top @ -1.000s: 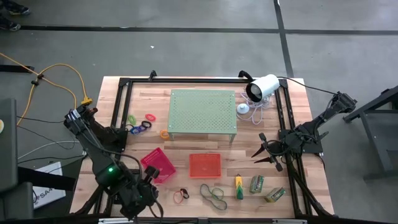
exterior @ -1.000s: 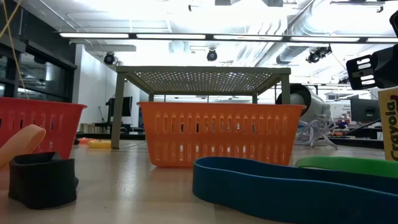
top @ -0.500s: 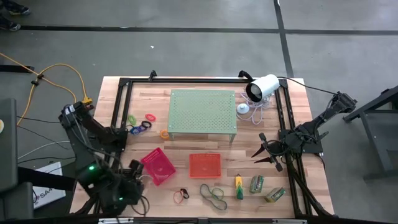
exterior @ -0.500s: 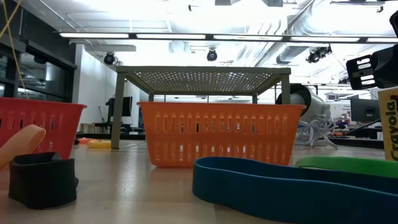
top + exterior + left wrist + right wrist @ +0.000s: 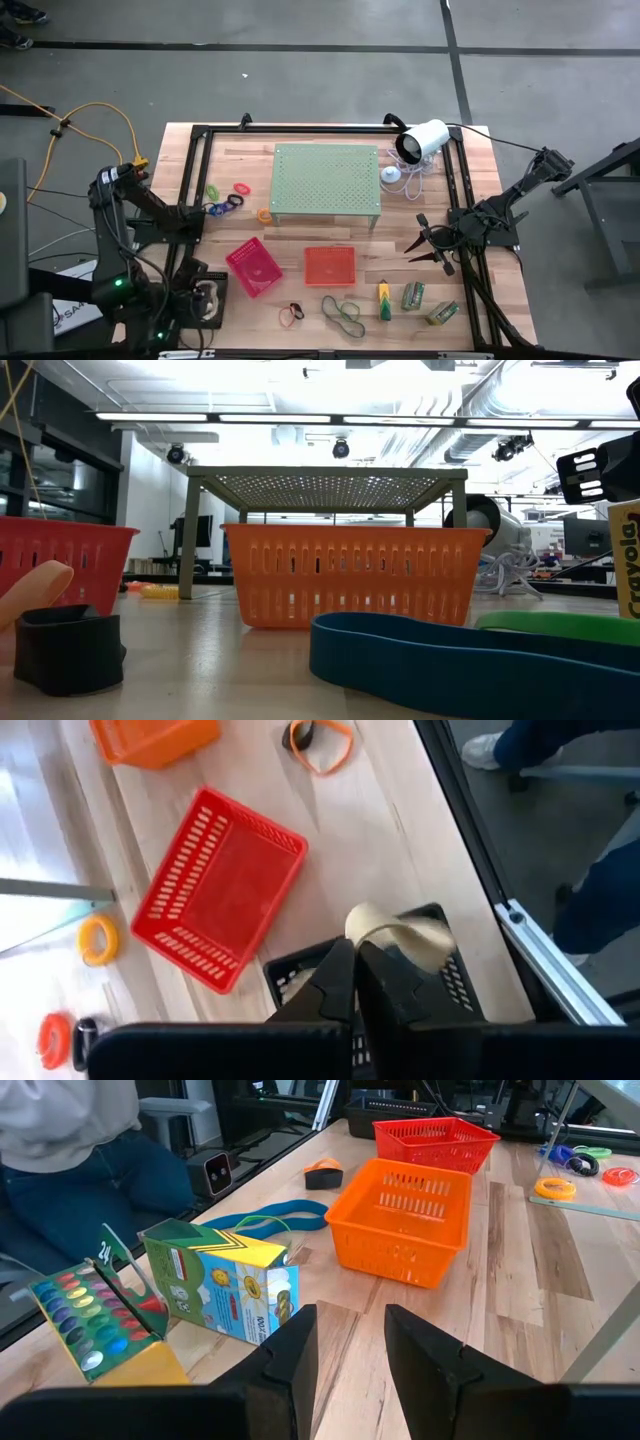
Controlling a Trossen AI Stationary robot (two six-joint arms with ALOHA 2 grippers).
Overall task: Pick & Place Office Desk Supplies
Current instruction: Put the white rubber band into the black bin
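Note:
My left gripper (image 5: pixel 357 970) is shut on a tan rubber-band loop (image 5: pixel 395 935). It is above the black tray (image 5: pixel 455 985) at the table's near left corner (image 5: pixel 205 298). Other supplies lie along the near edge: green and blue bands (image 5: pixel 343 312), an orange band beside a small black piece (image 5: pixel 292 314), a yellow-green marker box (image 5: pixel 383 300) and two green-labelled packs (image 5: pixel 413 296). Coloured rings (image 5: pixel 225 203) lie left of the stand. My right gripper (image 5: pixel 420 245) waits open at the right side, touching nothing. My left gripper pinches the tan band between its two shut fingers, on the stretch of loop (image 5: pixel 368 932) right at the fingertips. The fingers come from above, slanting steeply down. The rest of the loop sticks out past the tips over the black tray; I cannot tell whether it touches the tray.
A red tray (image 5: pixel 253 267) and an orange tray (image 5: pixel 329 265) sit in the near middle. The pale green perforated stand (image 5: pixel 326 180) is behind them, and a white camera (image 5: pixel 422 140) with cables is at the far right. A person sits beside the table's near side.
My left gripper, still shut on the tan band, has swung toward the table's left edge along the near side, turning as it went. It has moved from beside the red tray to over the black tray. The right arm has kept still.

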